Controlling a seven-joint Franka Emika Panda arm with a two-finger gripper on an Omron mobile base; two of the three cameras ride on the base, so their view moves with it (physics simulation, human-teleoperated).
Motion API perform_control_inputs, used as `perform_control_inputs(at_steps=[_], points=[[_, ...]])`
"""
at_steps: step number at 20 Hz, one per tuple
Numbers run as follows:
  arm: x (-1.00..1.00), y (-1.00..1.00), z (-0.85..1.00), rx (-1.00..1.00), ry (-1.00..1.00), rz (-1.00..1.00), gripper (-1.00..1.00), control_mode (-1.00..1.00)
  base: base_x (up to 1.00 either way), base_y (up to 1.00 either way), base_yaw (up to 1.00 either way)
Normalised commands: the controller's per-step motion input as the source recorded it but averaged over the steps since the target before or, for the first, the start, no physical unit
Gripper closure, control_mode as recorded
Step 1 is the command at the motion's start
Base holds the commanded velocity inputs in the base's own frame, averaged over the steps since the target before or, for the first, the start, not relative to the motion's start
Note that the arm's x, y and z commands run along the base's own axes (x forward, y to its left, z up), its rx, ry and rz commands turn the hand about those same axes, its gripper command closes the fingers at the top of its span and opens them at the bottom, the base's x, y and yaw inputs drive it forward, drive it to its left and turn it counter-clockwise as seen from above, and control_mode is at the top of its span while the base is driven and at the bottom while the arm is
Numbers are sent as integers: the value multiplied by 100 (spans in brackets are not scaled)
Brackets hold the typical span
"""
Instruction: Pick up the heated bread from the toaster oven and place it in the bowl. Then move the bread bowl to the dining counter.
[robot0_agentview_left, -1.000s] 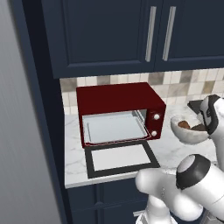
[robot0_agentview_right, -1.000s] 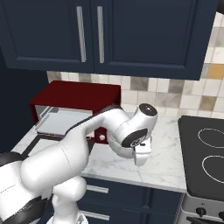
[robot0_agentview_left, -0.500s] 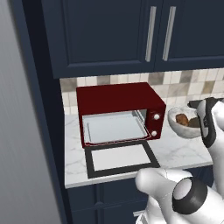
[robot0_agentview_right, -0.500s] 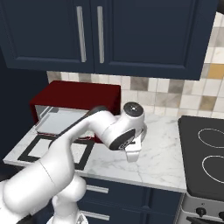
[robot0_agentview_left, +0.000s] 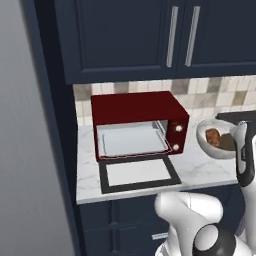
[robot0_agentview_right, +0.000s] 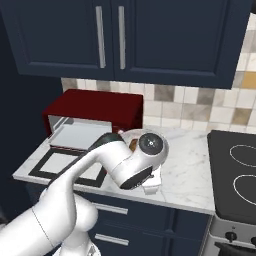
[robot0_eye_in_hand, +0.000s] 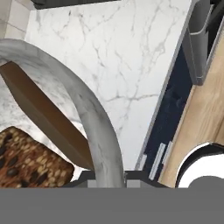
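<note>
The dark red toaster oven (robot0_agentview_left: 140, 120) stands on the counter with its door (robot0_agentview_left: 137, 172) folded down and its grey tray (robot0_agentview_left: 131, 140) bare. To its right is the pale grey bowl (robot0_agentview_left: 217, 142), with the orange-brown heated bread (robot0_agentview_left: 213, 136) inside. In the hand view the bowl's rim (robot0_eye_in_hand: 94, 118) curves down into my gripper (robot0_eye_in_hand: 107, 176), which is shut on it. The crusty bread (robot0_eye_in_hand: 26, 162) lies in the bowl beside a darker flat brown piece (robot0_eye_in_hand: 43, 113). In the right base view my hand covers most of the bowl (robot0_agentview_right: 131, 142). The dining counter is out of view.
White marble counter (robot0_eye_in_hand: 127, 57) runs under the bowl to an edge, with navy cabinet fronts (robot0_eye_in_hand: 173, 109) and wood floor (robot0_eye_in_hand: 205, 109) below. A black stove top (robot0_agentview_right: 235, 170) lies to the right. Navy wall cabinets (robot0_agentview_left: 160, 35) hang overhead, and a tall dark panel (robot0_agentview_left: 55, 150) stands left of the oven.
My arm has folded in, its elbow dropping low and toward the middle. The bowl stays in my grip and has shifted a little upward beside the oven.
</note>
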Motion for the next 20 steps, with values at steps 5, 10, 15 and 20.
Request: perform_control_inputs(at_steps=[5,10,15,20], points=[[0,0,0,0,0,0,100,100,-55,0,46],[0,0,0,0,0,0,100,100,-33,-3,76],[0,0,0,0,0,0,100,100,-29,-37,97],[0,0,0,0,0,0,100,100,-28,-37,99]])
